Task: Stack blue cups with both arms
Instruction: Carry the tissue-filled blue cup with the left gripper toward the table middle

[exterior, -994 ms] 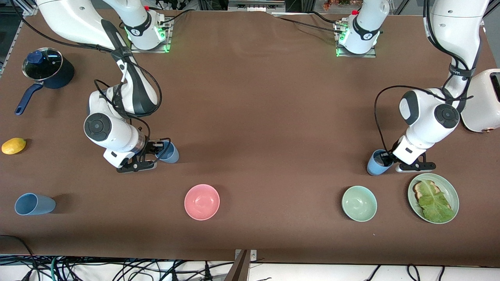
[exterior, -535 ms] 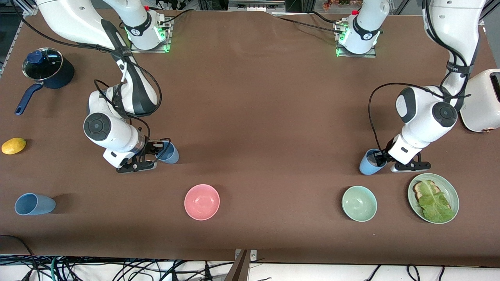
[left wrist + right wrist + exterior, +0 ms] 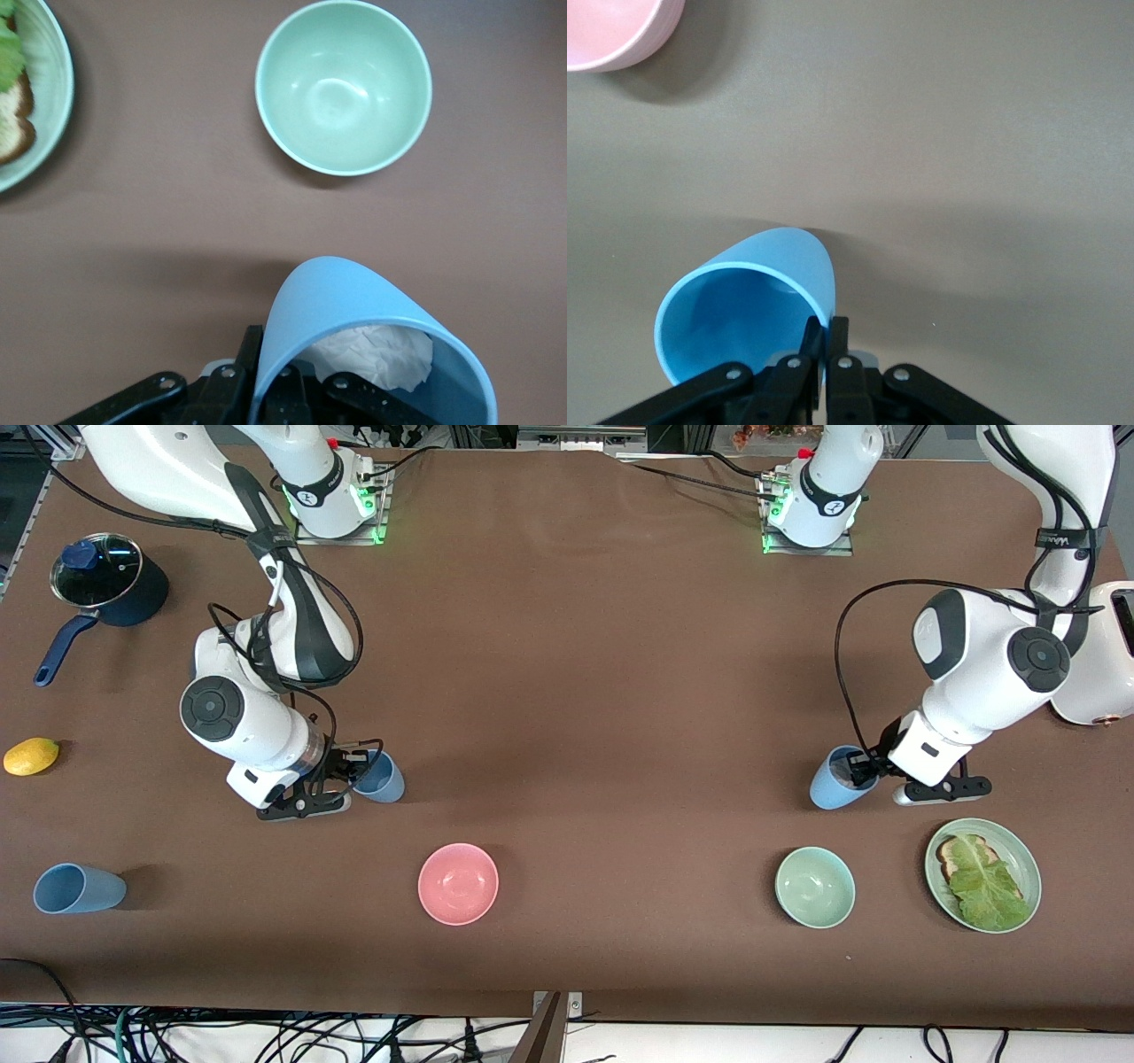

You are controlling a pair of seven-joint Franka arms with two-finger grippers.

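My right gripper (image 3: 347,769) is shut on the rim of a light-blue cup (image 3: 381,778), one finger inside and one outside; the right wrist view shows this cup (image 3: 749,301) pinched in that gripper (image 3: 827,341), tilted, just over the table. My left gripper (image 3: 864,769) is shut on the rim of a second blue cup (image 3: 831,779), held tilted a little above the table; the left wrist view shows the cup (image 3: 363,345) with white crumpled paper inside, gripped by that gripper (image 3: 263,372). A third blue cup (image 3: 75,888) stands upright near the right arm's end.
A pink bowl (image 3: 458,883), a pale-green bowl (image 3: 814,887) and a green plate (image 3: 1021,857) with toast and lettuce lie nearer the front camera. A navy saucepan (image 3: 111,584) and a lemon (image 3: 31,755) sit at the right arm's end, a white toaster (image 3: 1103,655) at the left arm's.
My left gripper has lifted its blue cup off the table and shifted it toward the table's middle. My right gripper with its cup has risen slightly.
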